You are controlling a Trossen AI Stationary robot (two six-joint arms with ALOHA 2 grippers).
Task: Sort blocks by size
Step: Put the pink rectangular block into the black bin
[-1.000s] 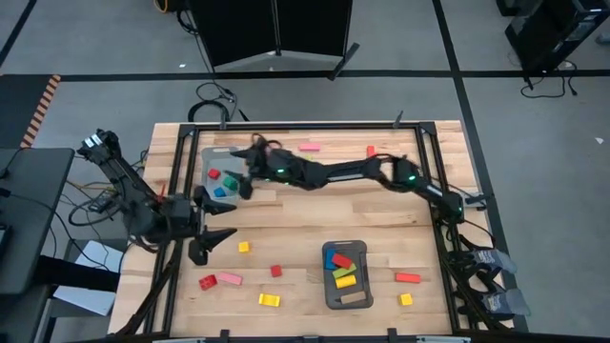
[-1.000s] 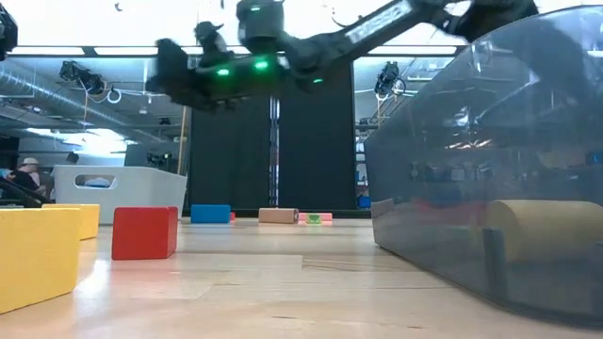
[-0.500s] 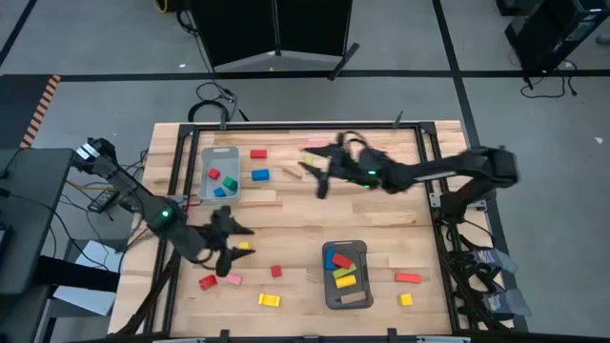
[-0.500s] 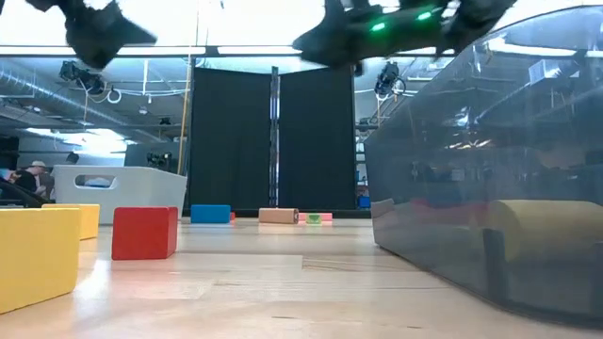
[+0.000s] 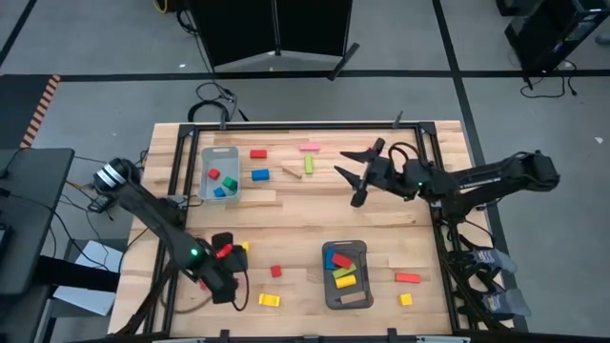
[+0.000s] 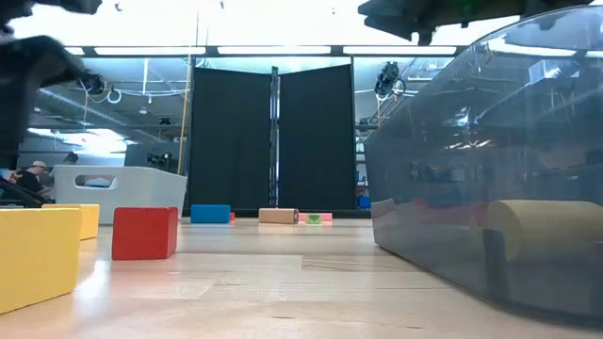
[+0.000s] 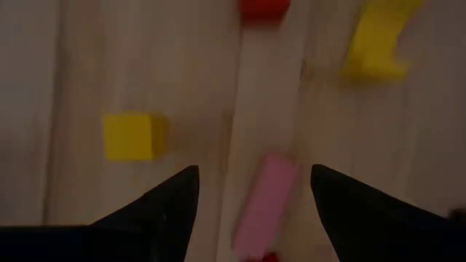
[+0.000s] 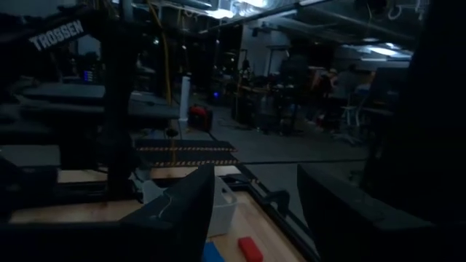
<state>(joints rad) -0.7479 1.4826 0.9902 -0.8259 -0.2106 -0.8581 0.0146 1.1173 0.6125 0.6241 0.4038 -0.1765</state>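
Note:
My left gripper (image 7: 255, 171) is open and points down over the near left of the table (image 5: 227, 274). A pink bar (image 7: 263, 200) lies flat on the wood below the gap between its fingers, untouched. Around it lie a yellow cube (image 7: 131, 136), a red cube (image 7: 263, 7) and a yellow bar (image 7: 375, 40). My right gripper (image 5: 355, 176) hangs open and level above the table's far right, with nothing between its fingers (image 8: 255, 178). More blocks lie at the far side: red (image 5: 258, 153), blue (image 5: 259, 175), pink (image 5: 310, 148), green (image 5: 309, 165).
A grey tray (image 5: 206, 157) at the far left holds small red, green and blue blocks. A second grey tray (image 5: 327, 286) near the front holds longer bars. A red bar (image 5: 407, 278) and a yellow cube (image 5: 406, 299) lie near the front right.
My right gripper has drawn back from over the far-left tray toward the table's right edge, staying level. My left gripper has gone from the left edge toward the near edge and down, tipping from level to pointing down over the pink bar.

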